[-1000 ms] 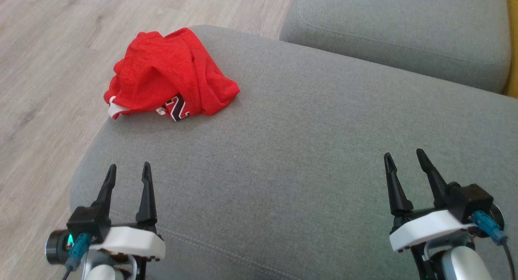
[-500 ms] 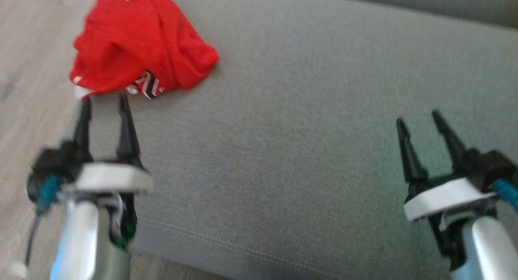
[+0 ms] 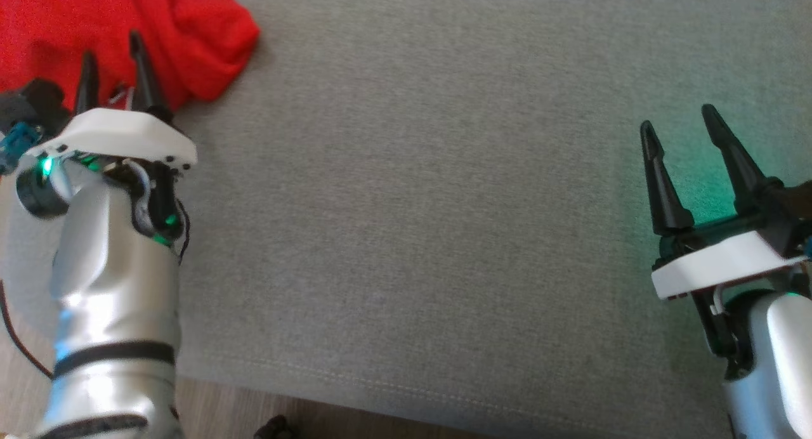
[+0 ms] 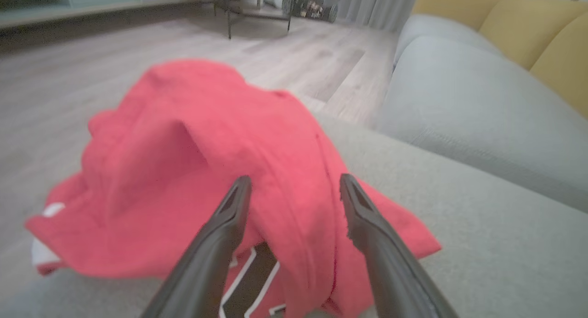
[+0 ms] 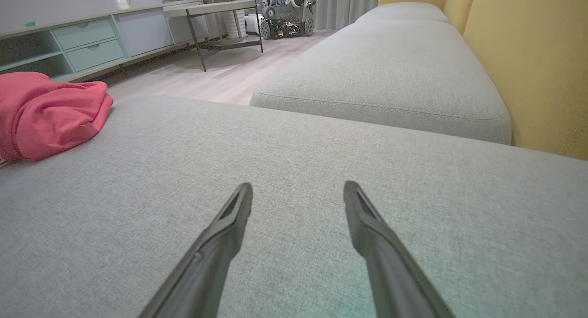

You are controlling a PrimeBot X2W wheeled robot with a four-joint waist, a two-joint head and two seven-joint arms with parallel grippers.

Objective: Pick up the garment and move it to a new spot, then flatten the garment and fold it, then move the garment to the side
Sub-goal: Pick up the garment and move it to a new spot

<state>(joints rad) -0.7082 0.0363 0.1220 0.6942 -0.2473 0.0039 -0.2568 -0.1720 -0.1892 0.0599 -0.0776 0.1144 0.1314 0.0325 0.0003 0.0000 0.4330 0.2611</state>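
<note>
At the far left of the head view we see the red garment (image 3: 190, 33), bunched in a heap at the left end of the grey sofa cushion (image 3: 412, 204). Part of it runs out of the picture at the top and left. In the left wrist view a dark printed patch with white outlines (image 4: 252, 281) shows at its near edge, and wooden floor (image 4: 92, 70) lies beyond it.

Our left hand (image 3: 111, 45) reaches over the near edge of the garment with its two fingers apart. In its own wrist view a ridge of red cloth runs down between them. We cannot tell whether the fingertips touch the cloth, and nothing is clamped.

The middle of the cushion is plain grey fabric, with a seam running along its near edge.

At the right, our right hand (image 3: 677, 118) hangs over the cushion, well apart from the garment, its fingers spread and holding nothing. A green glow falls on the fabric around it. Its wrist view shows a second grey cushion (image 5: 381, 74) beyond, and a yellow backrest (image 5: 528, 56) at the far right.
</note>
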